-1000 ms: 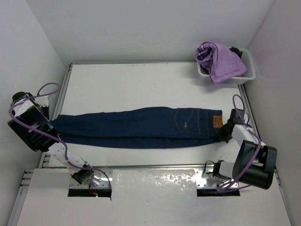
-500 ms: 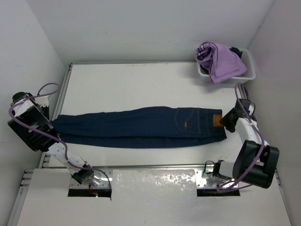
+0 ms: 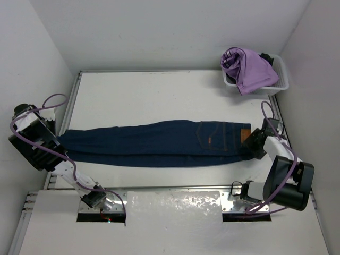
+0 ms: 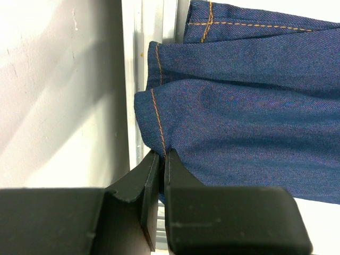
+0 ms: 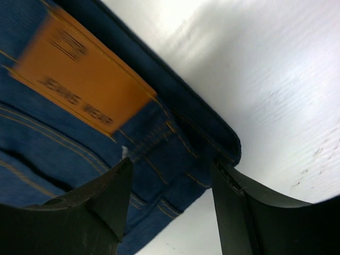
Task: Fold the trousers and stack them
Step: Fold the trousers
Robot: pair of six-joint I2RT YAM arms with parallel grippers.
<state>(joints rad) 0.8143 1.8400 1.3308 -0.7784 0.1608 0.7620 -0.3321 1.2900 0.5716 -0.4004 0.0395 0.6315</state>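
One pair of trousers (image 3: 159, 142), one lilac garment (image 3: 249, 71), one basket (image 3: 283, 75), two pincers, left pincer (image 4: 161, 155), right pincer (image 5: 171, 170)

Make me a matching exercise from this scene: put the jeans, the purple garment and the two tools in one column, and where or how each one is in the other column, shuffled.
Column one:
1. trousers
2. lilac garment
3. left tool
4. right tool

Column two:
A. open
B. heaped in the white bin
C. shut on the trousers
D. stretched out flat across the table

Pairs: 1-D, 2-B, 3-C, 4-A.
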